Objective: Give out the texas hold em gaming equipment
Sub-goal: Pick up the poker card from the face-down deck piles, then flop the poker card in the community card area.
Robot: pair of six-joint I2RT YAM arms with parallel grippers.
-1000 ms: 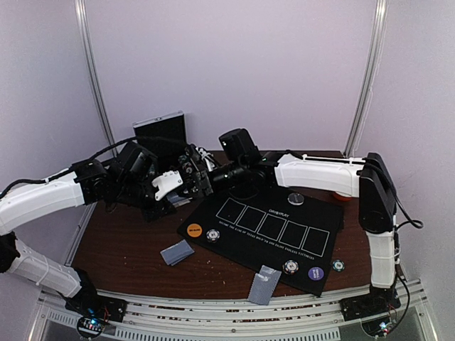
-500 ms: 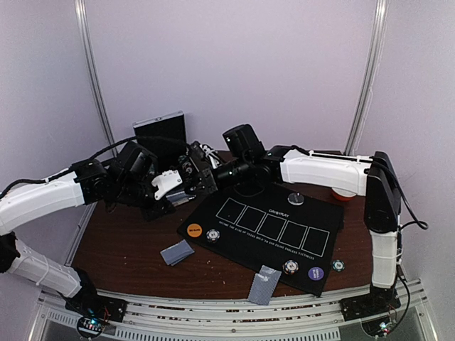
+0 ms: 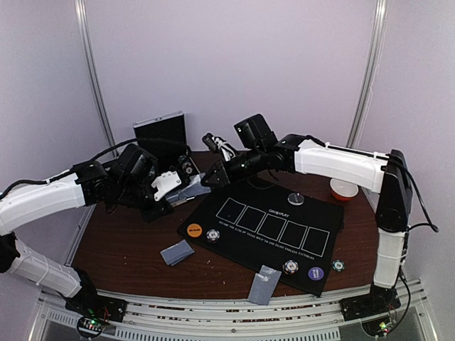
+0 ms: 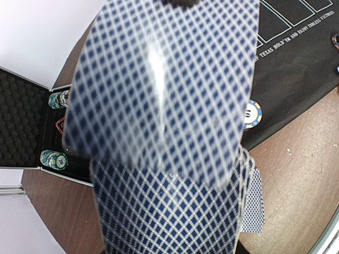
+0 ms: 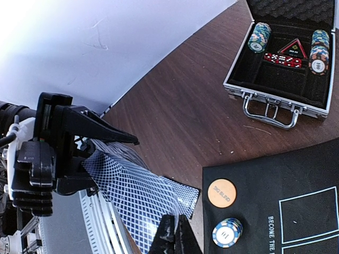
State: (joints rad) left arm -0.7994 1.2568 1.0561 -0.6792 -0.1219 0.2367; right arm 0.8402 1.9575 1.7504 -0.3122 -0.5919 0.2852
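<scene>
Left claw [image 3: 181,188] is clamped on the deck [image 4: 169,211], held in the air off the mat [image 3: 328,219] at about 10 o'clock. Right claw [image 5: 172,238] meets it there, tips pinched together on the near edge of the top card [image 4: 159,79], which sits skewed and lifted off the stack and is blurred in the left wrist view. On the counter [image 3: 121,249], one small pile of dealt cards [image 3: 177,252] lies at 8 o'clock off the mat, and another [image 3: 264,284] at 6 o'clock hangs over the mat edge. Orange button [image 3: 194,230] and a chip [image 3: 212,235] sit at the 9 o'clock corner. A second chip [image 3: 290,267] and the purple button [image 3: 316,273] are at 5 o'clock, with a third chip [image 3: 338,266] just off the mat. Silver button [image 3: 295,199] is at 1 o'clock. The open case [image 5: 286,69] holds more chip stacks, and the bowl [image 3: 344,189] is at 2 o'clock. Handling, my judgement: cards are very light, thin, bendy and slick-faced, so the next card down may drag along or the deck may fan. Best hold is a shallow pinch on a free short edge, peeled flat across the stack with the deck clamped by its long sides. Chips and buttons are rigid and low, so take them across the rim.
</scene>
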